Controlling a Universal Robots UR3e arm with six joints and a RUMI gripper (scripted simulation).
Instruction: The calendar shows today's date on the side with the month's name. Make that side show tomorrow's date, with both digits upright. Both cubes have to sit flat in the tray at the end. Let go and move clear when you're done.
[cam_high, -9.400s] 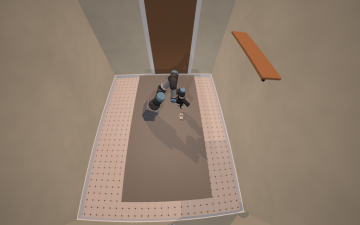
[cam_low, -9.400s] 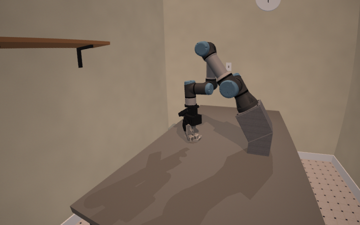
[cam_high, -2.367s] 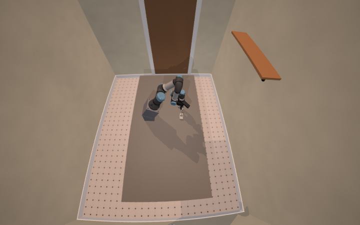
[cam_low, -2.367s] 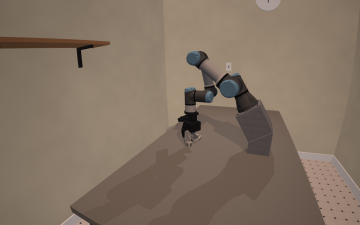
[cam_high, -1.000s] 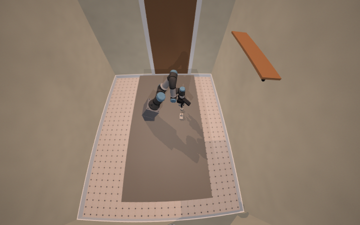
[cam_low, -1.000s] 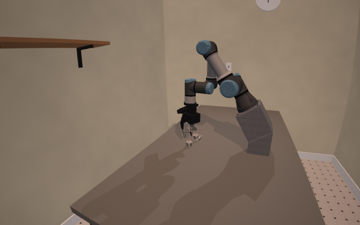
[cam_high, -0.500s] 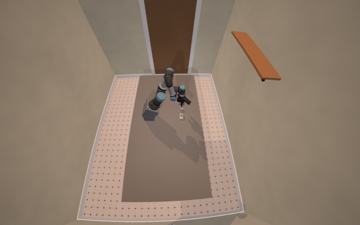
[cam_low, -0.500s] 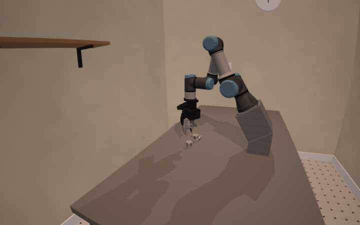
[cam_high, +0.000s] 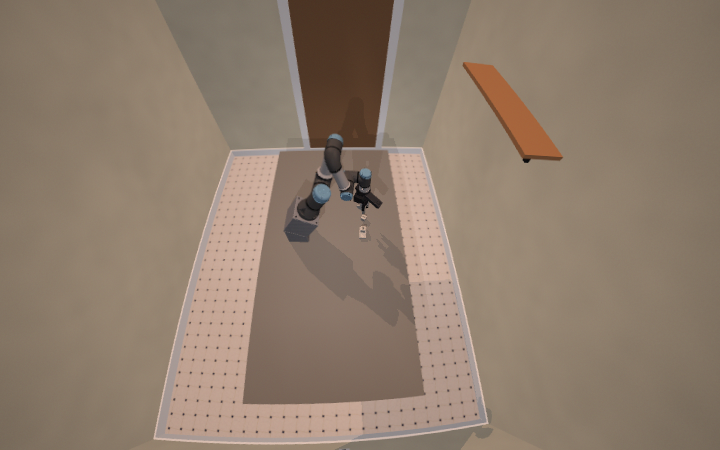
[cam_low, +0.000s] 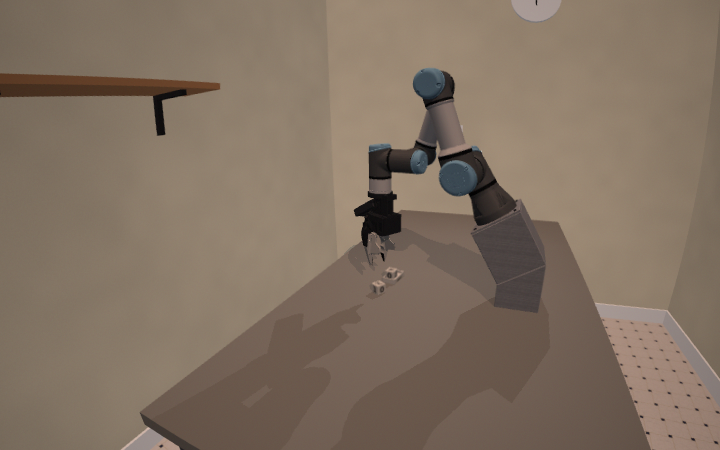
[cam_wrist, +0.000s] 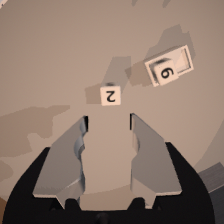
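Seen from the exterior view, left to right: the hand (cam_high: 363, 209) (cam_low: 378, 261) (cam_wrist: 108, 115) points downward above the surface (cam_high: 329, 344) (cam_low: 318, 419) (cam_wrist: 40, 55), partly open, with a modest gap between its fingertips and nothing held. The loose date cube (cam_high: 363, 217) (cam_low: 378, 287) (cam_wrist: 110, 95) lies outside the tray, a 2 on its upper face and inverted in the wrist view. At right, the calendar tray (cam_high: 362, 237) (cam_low: 401, 275) (cam_wrist: 190, 61) carries the seated date cube (cam_high: 362, 229) (cam_low: 390, 272) (cam_wrist: 164, 72) toward one end, its upper face bearing a 6 or 9; whether it sits fully flat cannot be told. The month's name cannot be read.

Probable sources of failure are as follows. The gap appears only a little wider than the loose cube, so a slight lateral or angular error in descent could land a fingertip on its top or push it askew. An incorrect count of quarter turns would present the wrong digit, or the right one inverted; the 6 and 9 invite particular confusion. On insertion, a cube not aligned with the tray could catch on its rim and rest tilted, while a finger lowered beside the seated cube could nudge it or shift the tray.
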